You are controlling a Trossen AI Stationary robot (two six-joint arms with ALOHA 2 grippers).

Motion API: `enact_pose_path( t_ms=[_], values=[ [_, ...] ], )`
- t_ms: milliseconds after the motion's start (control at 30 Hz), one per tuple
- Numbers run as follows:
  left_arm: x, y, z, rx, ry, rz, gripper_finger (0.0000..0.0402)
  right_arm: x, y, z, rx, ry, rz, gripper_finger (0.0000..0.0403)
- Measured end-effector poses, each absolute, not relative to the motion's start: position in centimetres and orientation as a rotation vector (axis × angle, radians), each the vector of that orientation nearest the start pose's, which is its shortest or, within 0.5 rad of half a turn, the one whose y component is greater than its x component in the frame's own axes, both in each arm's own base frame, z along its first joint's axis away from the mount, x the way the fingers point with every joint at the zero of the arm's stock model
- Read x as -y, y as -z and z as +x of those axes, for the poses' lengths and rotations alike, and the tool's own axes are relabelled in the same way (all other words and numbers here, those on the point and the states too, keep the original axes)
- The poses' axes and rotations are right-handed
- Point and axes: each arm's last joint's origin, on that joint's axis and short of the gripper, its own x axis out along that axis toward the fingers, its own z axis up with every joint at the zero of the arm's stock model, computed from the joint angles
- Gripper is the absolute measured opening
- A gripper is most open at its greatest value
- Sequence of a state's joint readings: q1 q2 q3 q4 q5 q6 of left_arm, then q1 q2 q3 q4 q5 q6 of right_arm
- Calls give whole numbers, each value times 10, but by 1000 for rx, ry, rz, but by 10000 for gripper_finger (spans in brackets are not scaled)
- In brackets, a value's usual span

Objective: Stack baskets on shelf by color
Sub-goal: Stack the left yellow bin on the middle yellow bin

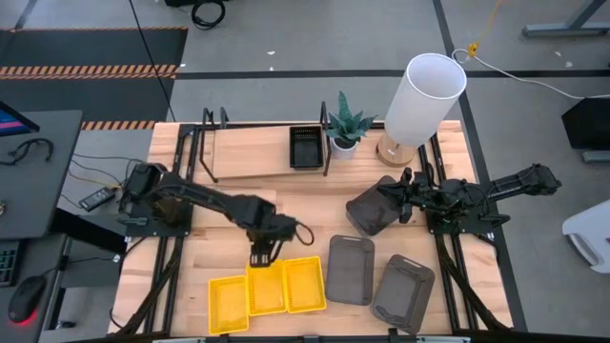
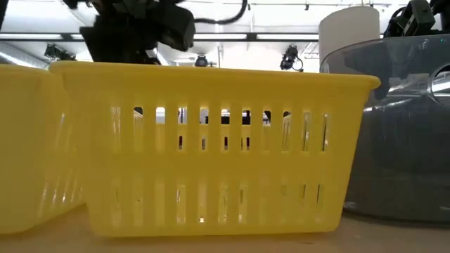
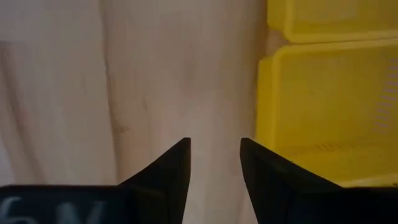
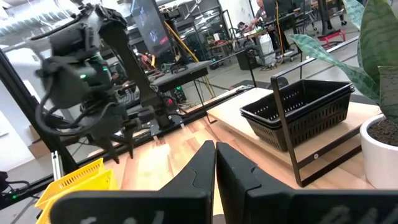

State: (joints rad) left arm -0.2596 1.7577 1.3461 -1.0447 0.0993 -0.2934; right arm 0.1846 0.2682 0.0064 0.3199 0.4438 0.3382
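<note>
Three yellow baskets (image 1: 267,291) sit side by side on the table's near side. My left gripper (image 1: 259,259) hangs open, pointing down over bare wood just beyond the far rim of the middle yellow basket (image 3: 336,106). Small black baskets (image 1: 306,146) stand nested at the right end of the shelf (image 1: 253,152). Two grey baskets (image 1: 351,269) (image 1: 403,291) lie on the table right of the yellow ones. A third grey basket (image 1: 370,211) lies by my right gripper (image 1: 400,198), which is shut (image 4: 216,158); its wrist view shows no basket between the fingers.
A white plant pot (image 1: 343,145) stands right of the shelf, and a tall white lamp shade on a wooden foot (image 1: 419,95) stands to the right of it. The shelf's black end rail (image 4: 292,124) rises beside the black baskets. Bare wood lies between the shelf and the yellow baskets.
</note>
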Motion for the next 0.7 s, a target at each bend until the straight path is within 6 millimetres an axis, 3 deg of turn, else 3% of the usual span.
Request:
enact_pose_path(
  t_ms=[367,567,700],
  values=[
    [156,-225,284,-1547,54,-149,140,-8,-173,112,99,247,354,19],
    [177,-225,262,-1571,-51,-52,119,-8,-173,112,99,247,354,19],
    [178,-240,243,-1506,-122,32,92,-8,-174,112,99,247,354,19]
  ],
)
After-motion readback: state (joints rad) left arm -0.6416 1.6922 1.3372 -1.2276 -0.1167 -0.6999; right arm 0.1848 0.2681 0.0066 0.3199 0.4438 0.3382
